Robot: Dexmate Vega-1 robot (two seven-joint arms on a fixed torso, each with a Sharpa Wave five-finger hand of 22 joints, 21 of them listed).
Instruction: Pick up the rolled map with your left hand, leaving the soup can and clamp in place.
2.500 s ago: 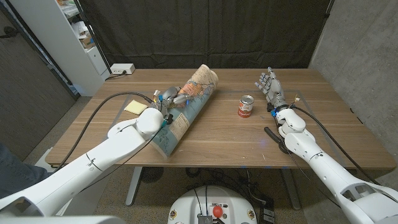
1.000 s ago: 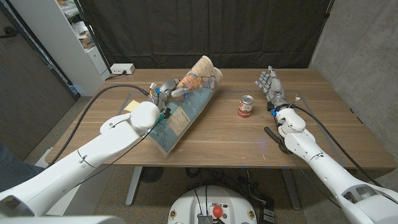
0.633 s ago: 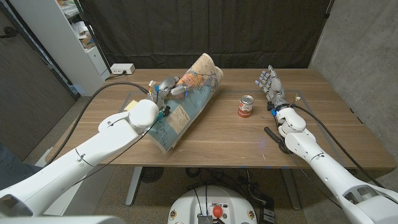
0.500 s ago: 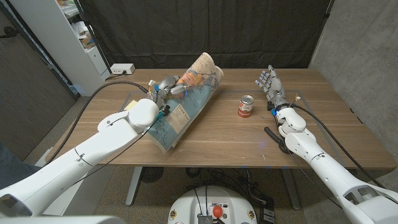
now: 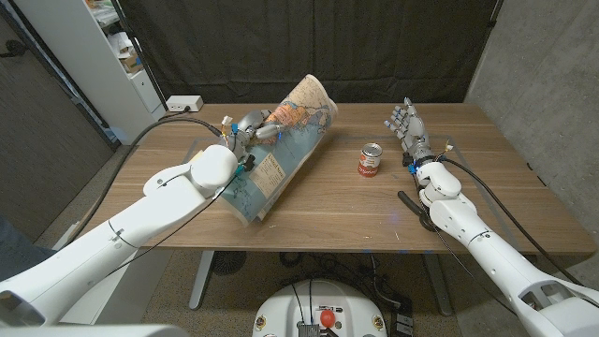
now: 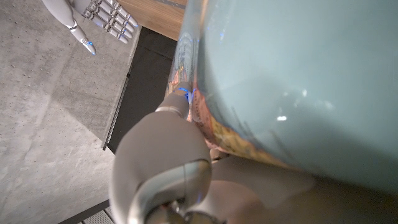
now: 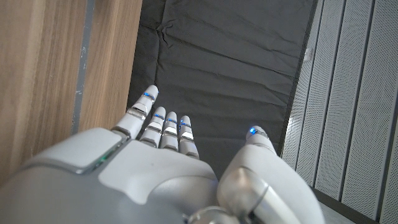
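One rolled map (image 5: 279, 154), left hand (image 5: 251, 128) fingers (image 5: 269, 132) around

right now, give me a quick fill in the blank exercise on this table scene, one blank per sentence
1. The left hand grips the rolled ____.
2. The soup can stands ____ on the wooden table.
3. The right hand holds nothing, its fingers ____.
4. The yellow sticky notes lie on the robot's ____ side of the table.

Missing words: map; upright; apart; left

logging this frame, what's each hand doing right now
Left hand: grips the rolled map.
Right hand: open, fingers apart, holding nothing.
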